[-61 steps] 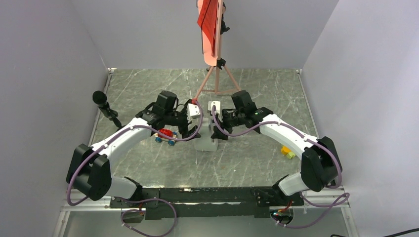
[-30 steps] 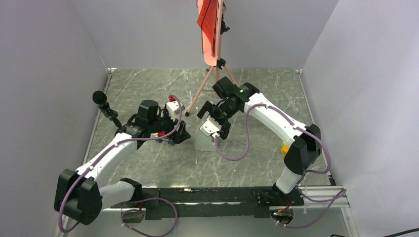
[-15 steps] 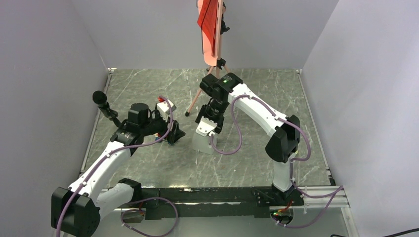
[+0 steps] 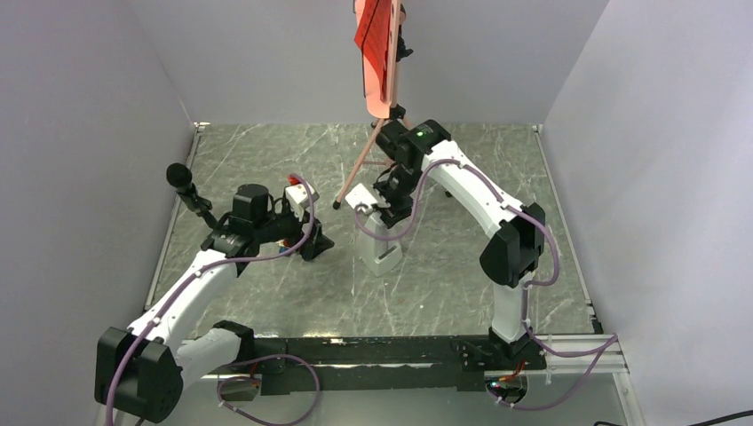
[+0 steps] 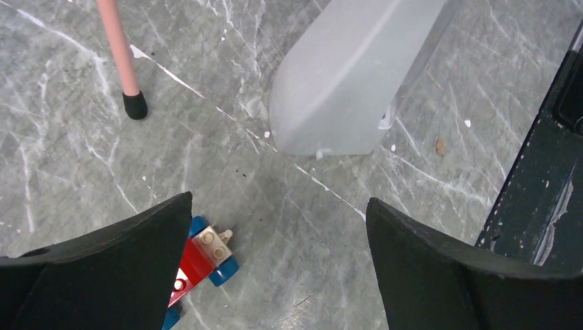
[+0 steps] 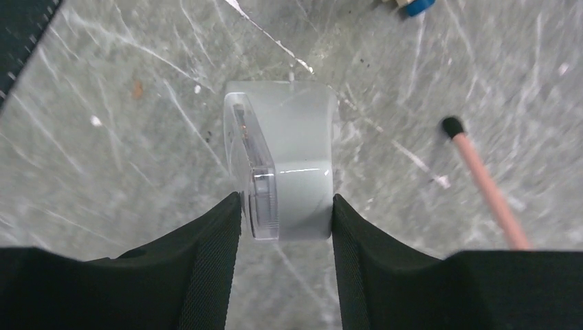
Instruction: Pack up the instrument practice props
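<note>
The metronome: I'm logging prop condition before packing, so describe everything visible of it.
The metronome is a small grey-white wedge, matte plastic by its look, with rounded corners and a clear front panel. It stands roughly upright, the right gripper closed on its two sides. Whether it rests on the table is unclear.

A grey marble-patterned surface [image 4: 266, 160] with white veins fills the scene, closed in by plain pale grey walls [image 4: 89, 106] on the left, right and far sides. A black microphone [image 4: 182, 177] stands tilted on a small stand near the left edge. Left of centre lies a small red toy car [image 5: 199, 258] with blue wheels, only one end showing. A tiny brown speck [image 5: 440, 146] marks the surface nearby.
</note>
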Robot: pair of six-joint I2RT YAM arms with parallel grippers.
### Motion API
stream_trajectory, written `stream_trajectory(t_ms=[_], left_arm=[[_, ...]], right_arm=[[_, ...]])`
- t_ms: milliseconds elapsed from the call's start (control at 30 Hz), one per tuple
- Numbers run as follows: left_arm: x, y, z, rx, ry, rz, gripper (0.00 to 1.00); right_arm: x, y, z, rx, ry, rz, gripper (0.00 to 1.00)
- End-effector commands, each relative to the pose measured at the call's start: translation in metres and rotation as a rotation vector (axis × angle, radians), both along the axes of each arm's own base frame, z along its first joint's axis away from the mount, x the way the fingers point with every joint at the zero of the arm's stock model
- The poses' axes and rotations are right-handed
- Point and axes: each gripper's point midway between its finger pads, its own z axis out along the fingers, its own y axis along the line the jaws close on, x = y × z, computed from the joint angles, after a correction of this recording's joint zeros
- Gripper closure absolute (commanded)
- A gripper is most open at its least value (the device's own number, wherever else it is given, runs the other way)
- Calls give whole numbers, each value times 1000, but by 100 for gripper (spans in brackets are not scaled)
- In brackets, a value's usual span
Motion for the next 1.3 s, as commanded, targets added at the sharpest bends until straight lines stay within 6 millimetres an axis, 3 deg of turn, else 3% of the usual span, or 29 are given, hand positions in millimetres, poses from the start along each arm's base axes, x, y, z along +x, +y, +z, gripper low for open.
stream_trajectory(t_ms=[0, 300, 667, 933, 1000, 1100, 1267], left_arm=[[7, -9, 9, -11, -47, -71, 1], [10, -20, 1, -11, -28, -153, 1], [0, -23, -21, 104, -70, -272, 1], [1, -28, -29, 131, -73, -291, 1], [3, -30, -29, 134, -75, -295, 1], [2, -34, -30, 139, -77, -316, 1], [-7, -51, -41, 162, -98, -410, 1]], right_arm=[[-13, -18, 2, -26, 275, -311, 81], [-9, -31, -8, 25, 426, -594, 90], [-3, -13, -3, 91, 458, -656, 48], [-13, 2, -9, 82, 427, -608, 39], [-12, 4, -10, 84, 416, -619, 45], [-7, 1, -11, 93, 377, -660, 72], [-2, -25, -12, 135, 327, -713, 90]])
